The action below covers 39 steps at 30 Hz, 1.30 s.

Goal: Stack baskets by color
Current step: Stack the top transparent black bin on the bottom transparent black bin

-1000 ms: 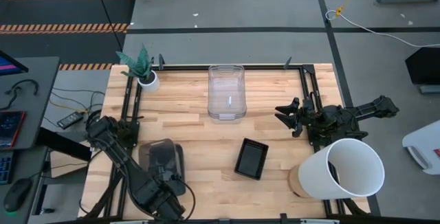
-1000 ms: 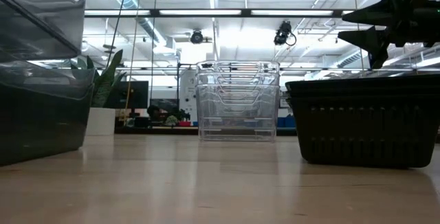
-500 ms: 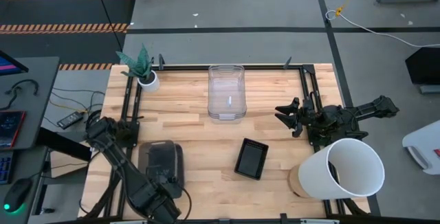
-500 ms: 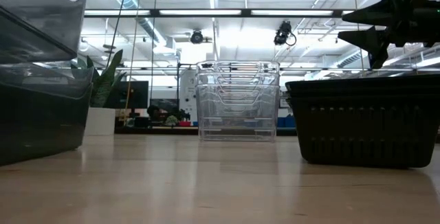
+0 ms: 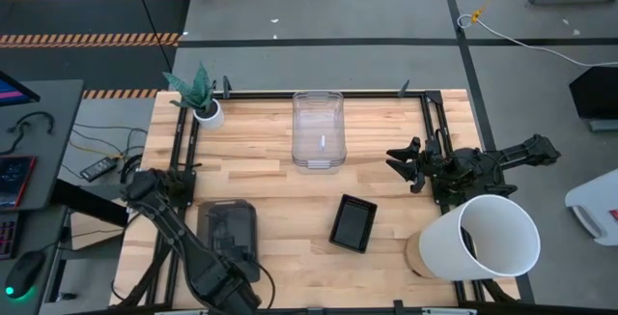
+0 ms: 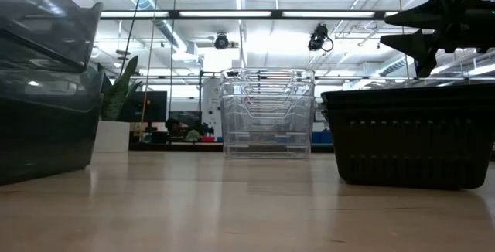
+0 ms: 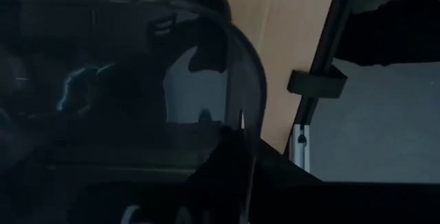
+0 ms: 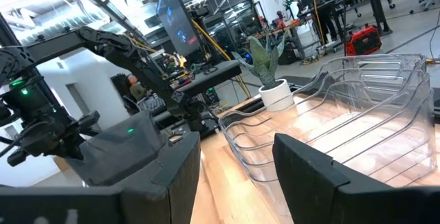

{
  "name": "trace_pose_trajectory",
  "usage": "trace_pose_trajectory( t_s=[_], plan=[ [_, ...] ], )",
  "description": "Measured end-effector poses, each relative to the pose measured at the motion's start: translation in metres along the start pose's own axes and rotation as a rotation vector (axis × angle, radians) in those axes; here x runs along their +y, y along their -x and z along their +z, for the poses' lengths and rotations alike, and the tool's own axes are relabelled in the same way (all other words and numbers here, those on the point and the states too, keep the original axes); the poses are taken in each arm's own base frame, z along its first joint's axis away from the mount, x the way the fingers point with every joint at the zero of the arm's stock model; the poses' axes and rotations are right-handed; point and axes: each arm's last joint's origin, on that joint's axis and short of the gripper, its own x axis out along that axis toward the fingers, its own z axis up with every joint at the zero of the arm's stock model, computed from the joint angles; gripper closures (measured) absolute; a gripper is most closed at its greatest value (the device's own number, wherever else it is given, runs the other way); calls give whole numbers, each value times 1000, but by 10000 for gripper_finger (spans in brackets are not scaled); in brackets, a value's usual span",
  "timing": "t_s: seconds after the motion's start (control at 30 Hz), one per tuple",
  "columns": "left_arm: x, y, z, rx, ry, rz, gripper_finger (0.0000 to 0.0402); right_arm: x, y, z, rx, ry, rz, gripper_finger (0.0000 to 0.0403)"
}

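Note:
My left gripper (image 5: 232, 269) is at the table's near left, pointing down and shut on a smoky grey basket (image 5: 228, 230). In the low view this basket (image 6: 46, 20) hangs tilted over another grey basket (image 6: 39, 128) that stands on the table. A stack of clear baskets (image 5: 319, 129) stands at the far middle. A black mesh basket (image 5: 352, 223) rests on its bottom near the middle. My right gripper (image 5: 409, 165) waits open at the right, above the table, with nothing between its fingers. My left gripper holds the upper grey basket by the rim (image 7: 256, 124) of its near short end, close to a rounded corner. The fingers (image 7: 230, 162) come from above, pointing down. The basket is tilted over the lower grey basket; whether the two touch I cannot tell.
A large white bucket (image 5: 488, 238) stands upright at the near right corner. A small white pot with a green plant (image 5: 200, 100) stands at the far left corner. A black frame (image 5: 319, 94) runs along the far edge and down both sides.
My left gripper has sunk a little and rolled at the wrist, still shut. The held grey basket has turned with it, now lies squarer to the table's edges, and has come down closer over the lower grey basket.

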Motion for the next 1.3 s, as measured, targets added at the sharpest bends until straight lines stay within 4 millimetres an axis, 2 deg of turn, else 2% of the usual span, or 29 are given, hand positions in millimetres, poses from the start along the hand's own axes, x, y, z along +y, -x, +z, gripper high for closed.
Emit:
trace_pose_trajectory(
  t_s=[0.23,0.37,0.7,1.03,1.17,1.3],
  plan=[
    [5,-2,7,50,67,6,401,0,0,0,0,0,0,214],
    [10,13,1,2,77,-9,401,0,0,0,-1,0,0,214],
    [6,12,5,-48,69,-34,400,0,0,1,-6,-3,2,214],
    [7,-7,6,-13,95,-15,398,0,0,1,-8,-4,3,214],
    [9,-8,8,-18,113,-4,375,0,0,1,-8,-4,3,214],
    [10,-8,8,-17,142,1,326,0,0,1,-8,-5,4,214]
  ],
)
